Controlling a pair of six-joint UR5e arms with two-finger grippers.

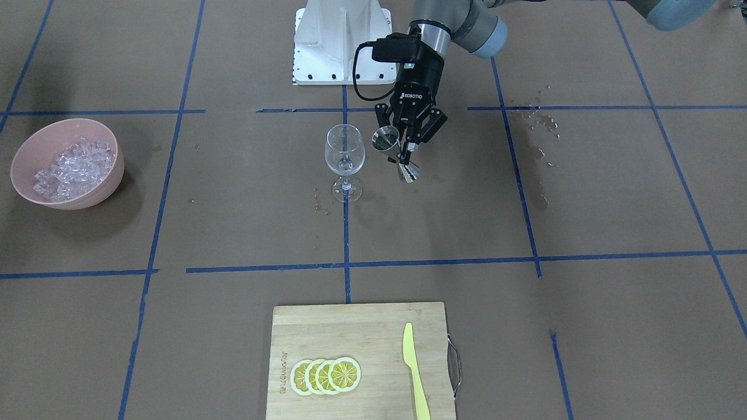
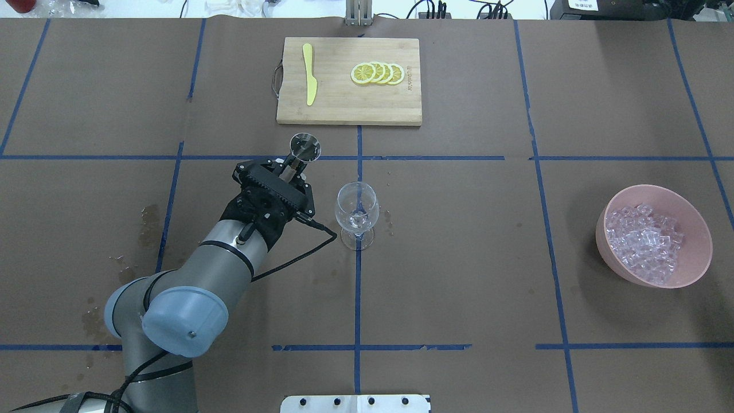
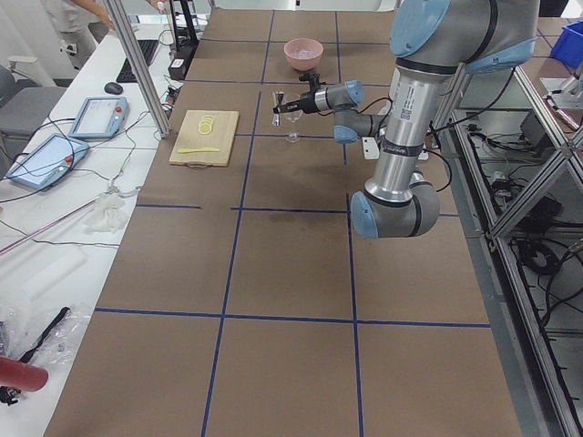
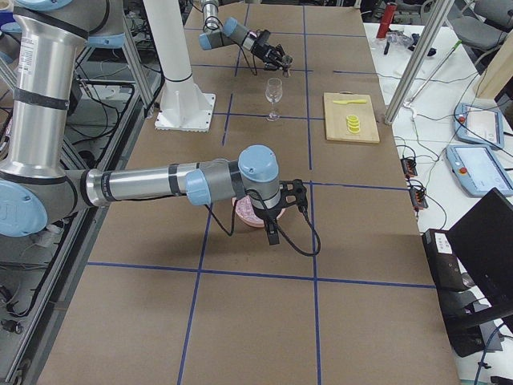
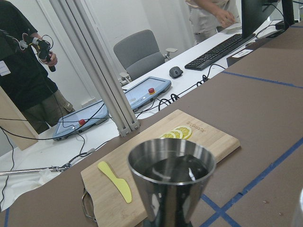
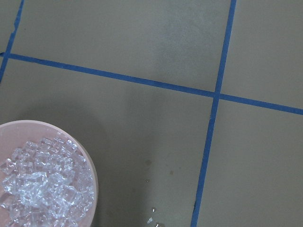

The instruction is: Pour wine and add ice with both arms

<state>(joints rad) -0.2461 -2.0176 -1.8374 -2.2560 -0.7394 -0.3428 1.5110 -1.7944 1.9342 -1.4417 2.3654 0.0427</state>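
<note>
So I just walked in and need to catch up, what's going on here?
The left gripper is shut on a metal measuring cup, held at a slant in the air beside the wine glass, not over it. Liquid shows in the cup. The right arm reaches to the pink bowl of ice; whether the right gripper is open cannot be told. Lemon slices and a yellow knife lie on the cutting board.

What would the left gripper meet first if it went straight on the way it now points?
Probably the cutting board: the left gripper, shut on the jigger, aims toward it, though it may be high enough to pass over.
</note>
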